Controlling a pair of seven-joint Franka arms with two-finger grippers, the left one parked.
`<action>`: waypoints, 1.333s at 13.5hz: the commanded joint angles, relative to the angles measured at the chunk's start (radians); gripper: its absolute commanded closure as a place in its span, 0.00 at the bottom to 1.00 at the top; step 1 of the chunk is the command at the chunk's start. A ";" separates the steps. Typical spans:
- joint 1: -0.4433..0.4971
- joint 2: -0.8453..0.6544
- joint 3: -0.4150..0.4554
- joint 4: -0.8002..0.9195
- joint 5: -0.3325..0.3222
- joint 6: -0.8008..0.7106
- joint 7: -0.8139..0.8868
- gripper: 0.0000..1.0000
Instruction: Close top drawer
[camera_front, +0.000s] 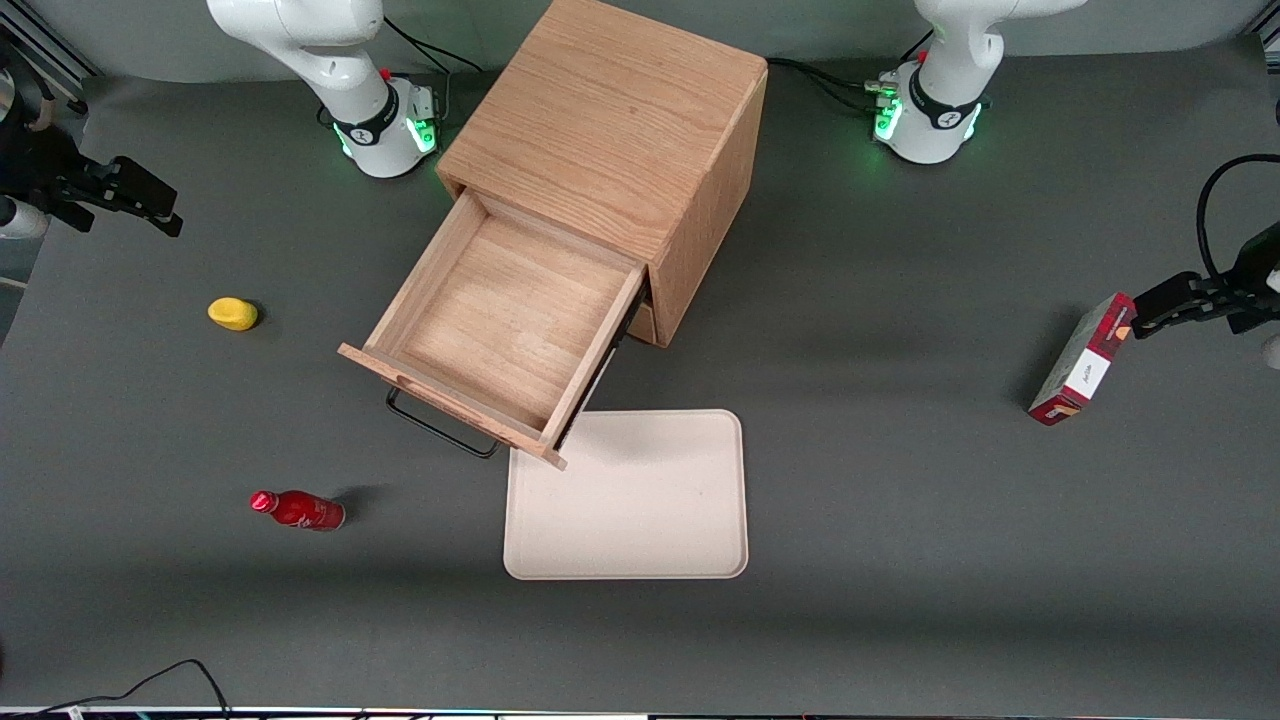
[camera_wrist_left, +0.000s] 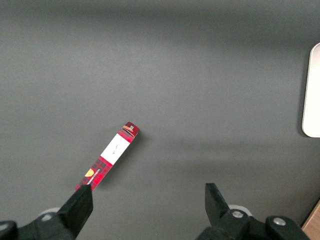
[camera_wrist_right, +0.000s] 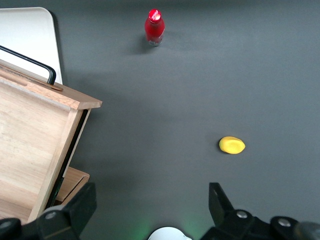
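So the top drawer (camera_front: 500, 325) is pulled way out of the wooden cabinet (camera_front: 610, 140), nothing inside it, just bare oak. Its black wire handle (camera_front: 440, 428) sticks out at the front, and the drawer's front corner hangs over the edge of a cream tray (camera_front: 640, 520) lying flat on the surface (camera_front: 900, 500).

The hand (camera_wrist_right: 150, 200) is up in the air at the working arm's end of the surface, well apart from the drawer and not touching anything. Its two fingers (camera_wrist_right: 220, 200) are spread wide with only grey surface between them. From the hand's own camera, the drawer's side wall is off to one side of it, and the lower drawer (camera_wrist_right: 72, 181) peeks out just under that.

A small yellow thing (camera_front: 233, 313) (lemon-ish?) sits on the surface near the hand, between it and the drawer. A red bottle (camera_front: 298, 509) stands farther from the hand, closer to the front camera, near the handle end of the drawer.
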 joint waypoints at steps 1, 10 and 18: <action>-0.006 0.013 0.002 0.022 -0.015 -0.023 -0.023 0.00; 0.009 0.068 0.019 0.056 -0.010 -0.018 -0.024 0.00; 0.009 0.176 0.006 0.234 -0.004 -0.116 -0.142 0.00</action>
